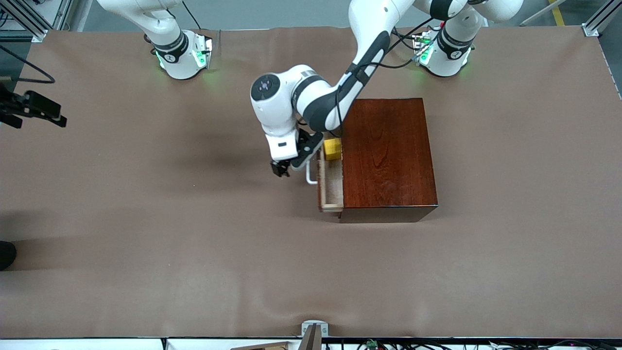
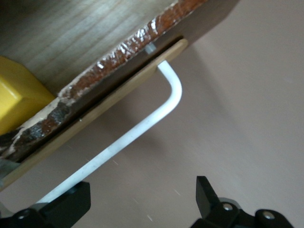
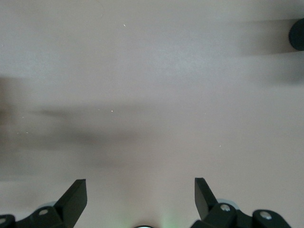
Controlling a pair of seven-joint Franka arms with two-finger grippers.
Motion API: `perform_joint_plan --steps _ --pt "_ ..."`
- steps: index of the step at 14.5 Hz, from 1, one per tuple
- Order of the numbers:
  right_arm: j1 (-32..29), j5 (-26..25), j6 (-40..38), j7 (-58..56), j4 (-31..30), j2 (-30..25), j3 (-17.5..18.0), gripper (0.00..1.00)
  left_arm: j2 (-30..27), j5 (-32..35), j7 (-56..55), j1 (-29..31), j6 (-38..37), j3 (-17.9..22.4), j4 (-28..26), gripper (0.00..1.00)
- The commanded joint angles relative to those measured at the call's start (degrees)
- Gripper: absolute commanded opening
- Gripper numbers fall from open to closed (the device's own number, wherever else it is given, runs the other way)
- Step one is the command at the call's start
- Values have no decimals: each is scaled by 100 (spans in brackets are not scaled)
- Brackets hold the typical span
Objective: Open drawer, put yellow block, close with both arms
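The drawer (image 1: 332,187) of the dark mahogany box (image 1: 388,155) stands partly pulled out toward the right arm's end of the table. The yellow block (image 1: 332,148) lies in the drawer, at its end farther from the front camera; it also shows in the left wrist view (image 2: 19,95). My left gripper (image 1: 282,169) is open and empty, just outside the white handle (image 1: 310,175). In the left wrist view the handle (image 2: 142,130) runs past one finger (image 2: 71,204) of the left gripper (image 2: 140,199). My right gripper (image 3: 140,197) is open and empty above bare table.
The brown table cover (image 1: 194,233) lies around the box. My black right gripper juts in at the table's edge at the right arm's end. A dark round thing (image 3: 298,33) shows at the edge of the right wrist view.
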Motion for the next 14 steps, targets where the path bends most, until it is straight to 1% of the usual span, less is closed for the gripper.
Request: perform_joint_plan --steps 1,6,10,14 --pt "-44 -108 171 -54 -436 -371 113 100 -97 107 205 105 -457 47 -166 100" --pt "-53 -196 127 -133 -445 -371 105 100 -105 125 135 122 -1002 109 -192 100" --pt "-96 -196 127 -168 -436 -354 96 100 -97 116 126 123 -1046 118 -192 100" --pt "-377 -187 171 -739 -383 -318 96 100 -131 81 152 88 -986 100 -148 100"
